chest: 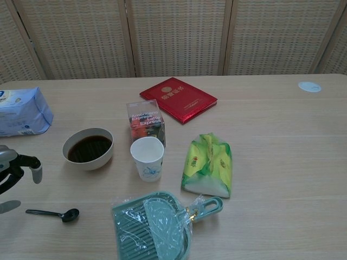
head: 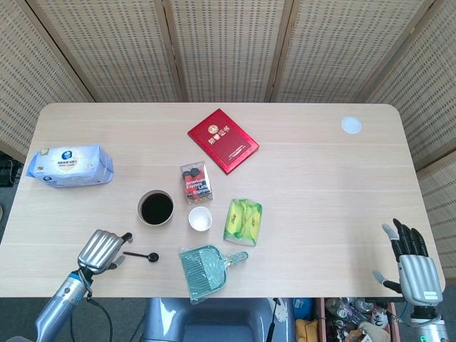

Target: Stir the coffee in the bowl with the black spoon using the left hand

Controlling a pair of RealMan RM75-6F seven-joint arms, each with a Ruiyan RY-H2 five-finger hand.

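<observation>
The black spoon (head: 140,255) lies flat on the table near the front edge, bowl end to the right; it also shows in the chest view as the black spoon (chest: 53,214). A beige bowl (head: 155,208) of dark coffee stands just behind it, seen too as the bowl (chest: 88,148). My left hand (head: 101,249) hovers at the spoon's handle end, fingers apart and holding nothing; the chest view catches the left hand (chest: 12,174) at its left edge, above the handle. My right hand (head: 415,265) hovers open at the front right corner.
A white paper cup (head: 200,219), a coffee box (head: 196,182), a green packet (head: 243,221) and a teal dustpan (head: 204,270) crowd the space right of the bowl. A red booklet (head: 222,140) lies behind them, a tissue pack (head: 70,165) at far left.
</observation>
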